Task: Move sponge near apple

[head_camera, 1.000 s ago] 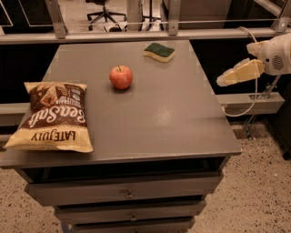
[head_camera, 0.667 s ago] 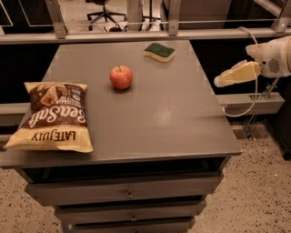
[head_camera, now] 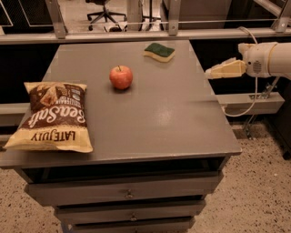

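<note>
The sponge [head_camera: 159, 51], dark green on top with pale yellow foam below, lies near the far edge of the grey table [head_camera: 150, 123], right of centre. The red-orange apple [head_camera: 121, 77] stands on the table, left of and nearer than the sponge. My gripper [head_camera: 213, 71] reaches in from the right, just beyond the table's right edge, level with the apple and to the right of and nearer than the sponge. It holds nothing.
A brown and yellow chip bag [head_camera: 53, 116] lies at the table's front left. Drawers [head_camera: 129, 193] sit under the tabletop. A metal rail [head_camera: 136, 34] runs behind the table. An office chair [head_camera: 104, 11] stands far back.
My gripper has moved left, closer to the table's right edge. The sponge, apple and bag have not moved.
</note>
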Controlling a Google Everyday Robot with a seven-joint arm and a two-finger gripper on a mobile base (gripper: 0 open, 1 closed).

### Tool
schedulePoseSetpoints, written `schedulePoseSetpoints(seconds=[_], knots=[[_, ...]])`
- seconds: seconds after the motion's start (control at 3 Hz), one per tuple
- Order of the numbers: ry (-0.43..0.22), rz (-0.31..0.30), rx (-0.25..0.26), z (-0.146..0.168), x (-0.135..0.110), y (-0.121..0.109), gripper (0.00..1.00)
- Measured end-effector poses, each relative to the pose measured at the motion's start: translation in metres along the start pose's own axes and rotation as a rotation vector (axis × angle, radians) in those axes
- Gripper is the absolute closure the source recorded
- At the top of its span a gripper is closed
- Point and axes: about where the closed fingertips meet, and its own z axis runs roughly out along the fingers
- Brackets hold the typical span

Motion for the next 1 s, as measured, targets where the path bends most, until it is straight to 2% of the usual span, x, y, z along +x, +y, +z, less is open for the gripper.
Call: schedulePoseSetpoints(seconds=[0.33,0.67,1.0], knots=[[0.005,0.017,-0.006,0.025,0.004,-0.015,0.0],[0.021,0.002,-0.026,0.058,0.004,-0.025,0.0],[0.013,-0.029,-0.054,0.089,-0.008,-0.024,0.0]])
